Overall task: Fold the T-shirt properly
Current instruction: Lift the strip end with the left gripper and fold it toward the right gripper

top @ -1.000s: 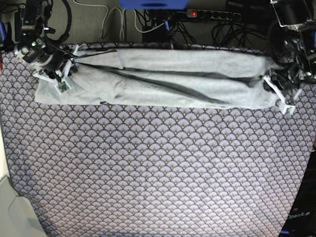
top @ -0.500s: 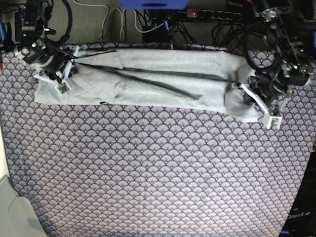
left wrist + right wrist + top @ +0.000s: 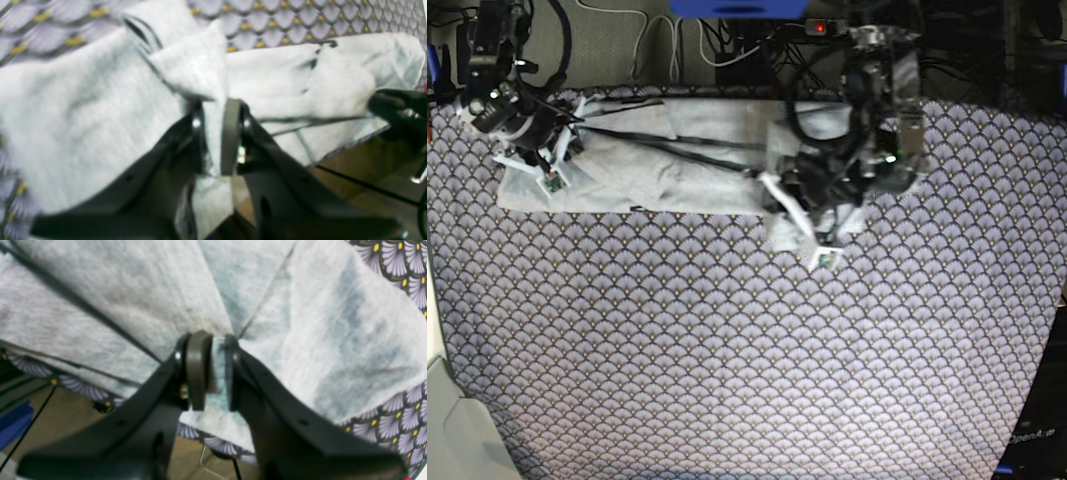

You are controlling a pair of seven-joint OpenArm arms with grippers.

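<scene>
Mostly folded into a long band, the T-shirt [image 3: 667,165] lies along the worktop's [image 3: 727,360] far edge on the scallop tablecloth; no lettering is visible. Left hand [image 3: 218,136] pinches a bunched end, lifted over mid-shirt, arm hiding the cloth beneath. Right hand [image 3: 209,368] pinches the opposite end. Left wrist view blurs; dark lines across the fabric unreadable.

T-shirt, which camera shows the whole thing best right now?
The base view: the T-shirt lies as a long band across the tablecloth. Both wrist views show bunched grey fabric clamped in the left gripper and right gripper.
</scene>
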